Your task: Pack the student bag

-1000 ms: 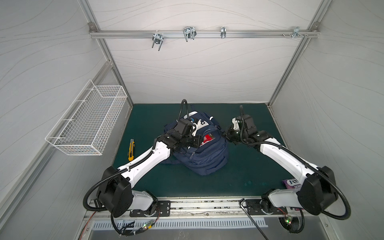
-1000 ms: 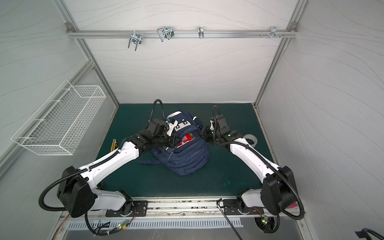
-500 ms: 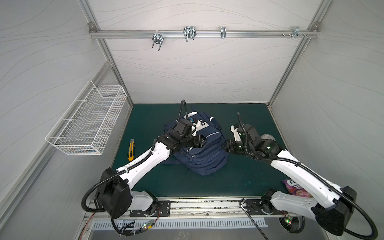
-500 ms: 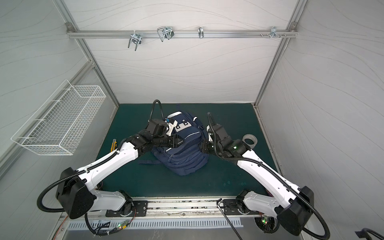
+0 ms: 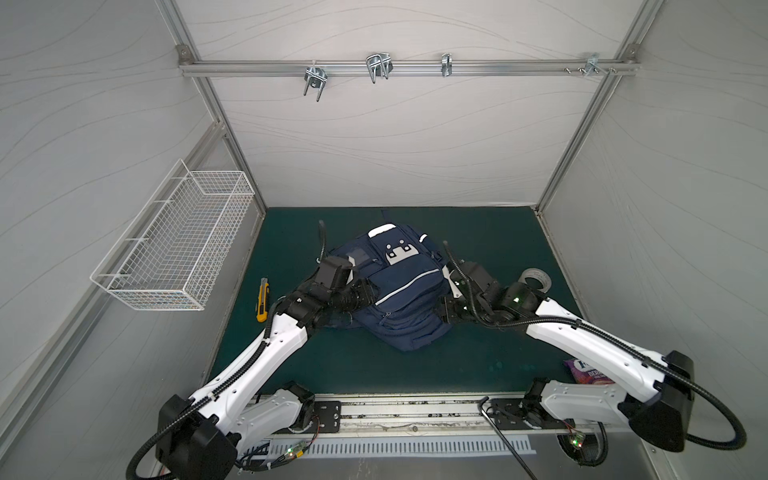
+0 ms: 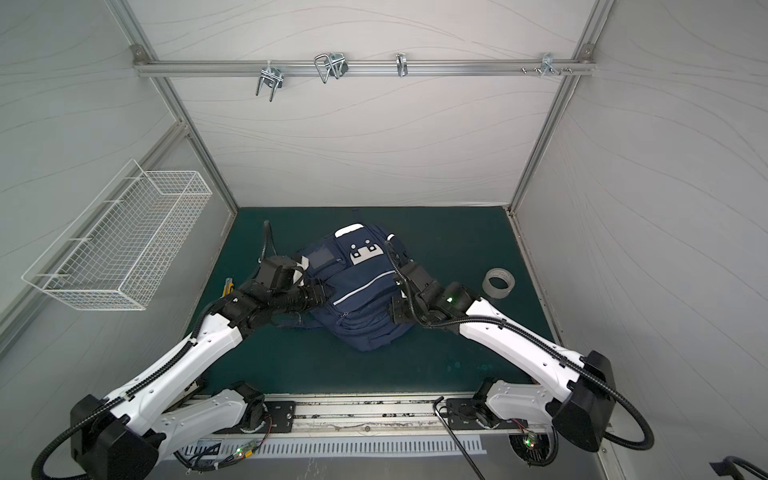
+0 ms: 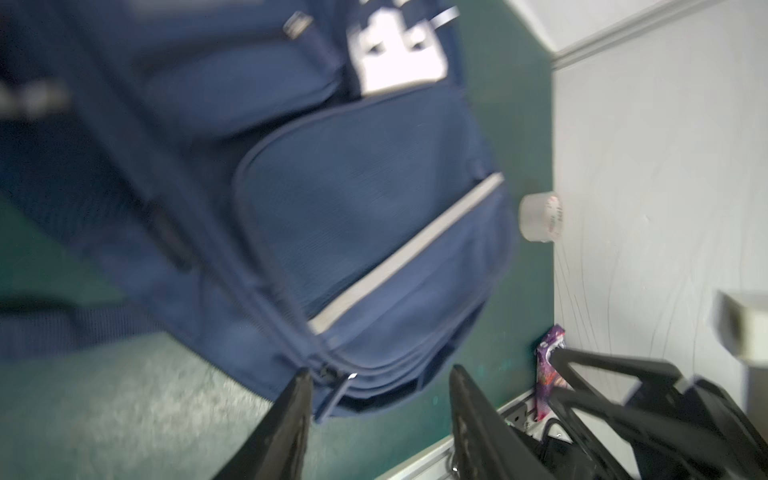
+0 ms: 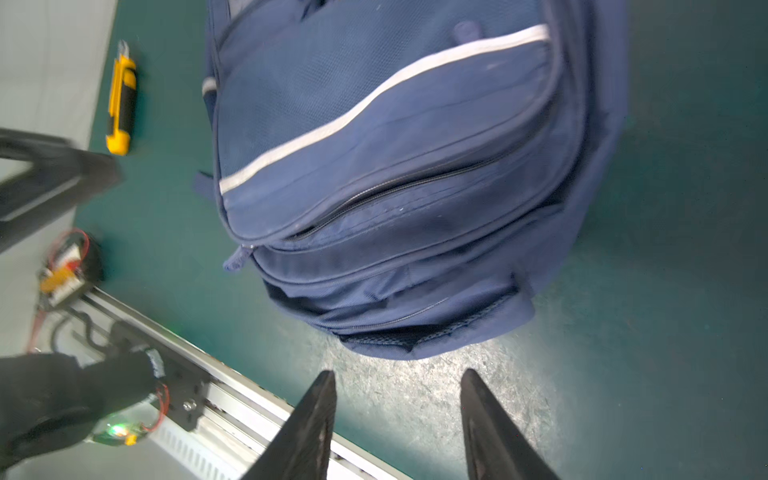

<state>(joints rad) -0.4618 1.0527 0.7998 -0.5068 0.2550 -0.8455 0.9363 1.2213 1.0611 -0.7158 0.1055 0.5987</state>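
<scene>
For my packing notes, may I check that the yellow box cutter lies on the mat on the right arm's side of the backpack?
Not quite: the box cutter lies on the mat on the left arm side of the backpack, as a top view shows.

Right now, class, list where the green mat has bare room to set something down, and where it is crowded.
Free: the strip between the student bag and the front rail; the far corners along the back wall. Crowded: the bag's sides, with left gripper, utility knife; right gripper, tape roll.
</scene>
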